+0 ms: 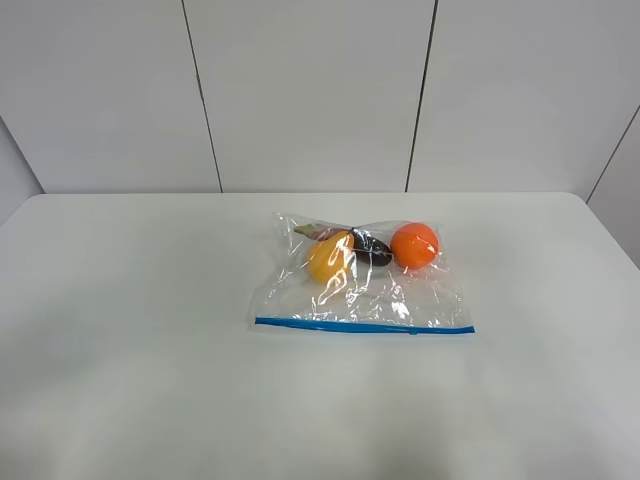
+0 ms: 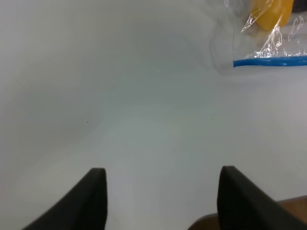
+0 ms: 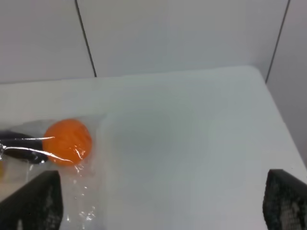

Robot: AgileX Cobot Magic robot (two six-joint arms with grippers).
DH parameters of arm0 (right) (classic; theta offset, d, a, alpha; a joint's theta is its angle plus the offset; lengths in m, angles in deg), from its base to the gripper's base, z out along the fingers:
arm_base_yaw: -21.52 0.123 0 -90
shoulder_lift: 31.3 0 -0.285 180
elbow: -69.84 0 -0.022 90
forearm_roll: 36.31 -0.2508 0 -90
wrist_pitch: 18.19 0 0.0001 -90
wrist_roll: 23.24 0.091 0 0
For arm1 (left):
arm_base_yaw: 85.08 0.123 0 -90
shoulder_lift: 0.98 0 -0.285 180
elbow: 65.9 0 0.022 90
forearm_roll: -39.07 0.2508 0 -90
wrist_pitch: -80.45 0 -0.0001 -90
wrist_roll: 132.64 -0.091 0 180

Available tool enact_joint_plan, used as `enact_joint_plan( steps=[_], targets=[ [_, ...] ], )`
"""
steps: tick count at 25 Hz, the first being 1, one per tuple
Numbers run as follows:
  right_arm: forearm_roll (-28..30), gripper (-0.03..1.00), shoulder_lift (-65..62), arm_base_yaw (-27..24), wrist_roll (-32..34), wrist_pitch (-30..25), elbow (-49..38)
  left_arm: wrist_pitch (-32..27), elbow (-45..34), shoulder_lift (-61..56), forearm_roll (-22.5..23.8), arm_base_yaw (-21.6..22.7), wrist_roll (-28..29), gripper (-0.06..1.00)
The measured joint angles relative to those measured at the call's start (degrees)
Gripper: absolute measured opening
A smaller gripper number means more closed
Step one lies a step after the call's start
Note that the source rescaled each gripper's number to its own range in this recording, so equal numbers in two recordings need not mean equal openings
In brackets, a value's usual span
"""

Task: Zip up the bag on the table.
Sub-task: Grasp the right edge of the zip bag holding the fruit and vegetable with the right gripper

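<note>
The bag (image 1: 360, 290) is clear crinkly plastic and lies flat in the middle of the white table (image 1: 120, 350). Its blue zipper strip (image 1: 363, 326) runs along the near edge. Inside, at the far side, are a yellow pear (image 1: 330, 258), a dark item (image 1: 373, 250) and an orange ball (image 1: 415, 245). Neither gripper shows in the exterior view. The left gripper (image 2: 160, 201) is open and empty above bare table, with the bag's corner and strip (image 2: 269, 61) some way off. The right gripper (image 3: 160, 203) is open and empty, with the orange ball (image 3: 67, 141) near one finger (image 3: 33, 201).
Grey wall panels (image 1: 310, 90) stand behind the table's far edge. The table's rounded far right corner (image 3: 254, 72) shows in the right wrist view. A brown strip beyond the table's edge (image 2: 292, 211) shows in the left wrist view.
</note>
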Motion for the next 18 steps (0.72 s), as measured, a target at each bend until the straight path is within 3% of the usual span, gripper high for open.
enact_joint_plan(
  steps=[9,18],
  targets=[
    [2.3,0.9,12.2,-0.1,2.5,1.6,4.8,0.0,0.0,0.0,0.5,0.0,0.0,1.0],
    [5.2,0.9,16.0,-6.0,4.5,3.2,5.2,0.0,0.0,0.0,0.6,0.0,0.0,1.0]
  ],
)
